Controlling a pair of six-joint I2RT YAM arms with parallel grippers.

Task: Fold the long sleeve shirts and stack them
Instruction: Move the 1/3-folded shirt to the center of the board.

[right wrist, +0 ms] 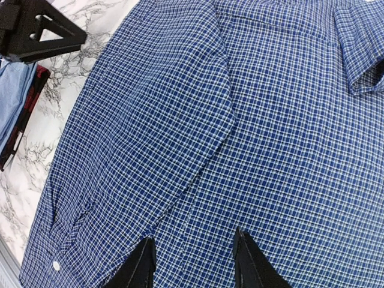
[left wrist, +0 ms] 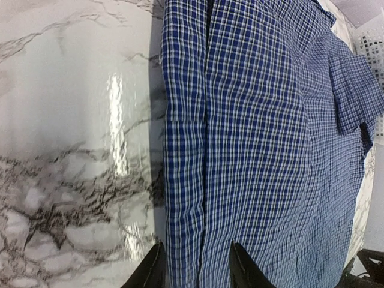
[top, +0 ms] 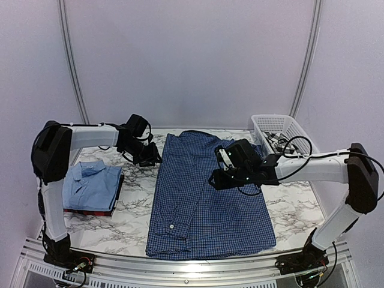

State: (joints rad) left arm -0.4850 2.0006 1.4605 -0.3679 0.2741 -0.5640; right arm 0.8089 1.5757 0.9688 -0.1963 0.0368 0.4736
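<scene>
The navy fine-check shirt [top: 204, 198] lies spread flat in the middle of the marble table, with a sleeve folded in over its body [right wrist: 162, 108]. My left gripper [top: 150, 157] hovers low at the shirt's upper left edge. It is open, and its fingers straddle the folded side strip [left wrist: 186, 180] without pinching it. My right gripper [top: 219, 177] hangs over the middle of the shirt, open, with only cloth [right wrist: 288, 150] below it. At the left, the folded light blue shirt [top: 90, 185] rests on the dark red one [top: 96, 211]. The black-and-white checked shirt [top: 277, 143] sits in the basket.
The white lattice basket [top: 279, 125] stands at the back right, behind my right arm. Bare marble table [left wrist: 72, 120] separates the navy shirt from the folded stack. Straight metal strips and white walls close in the back.
</scene>
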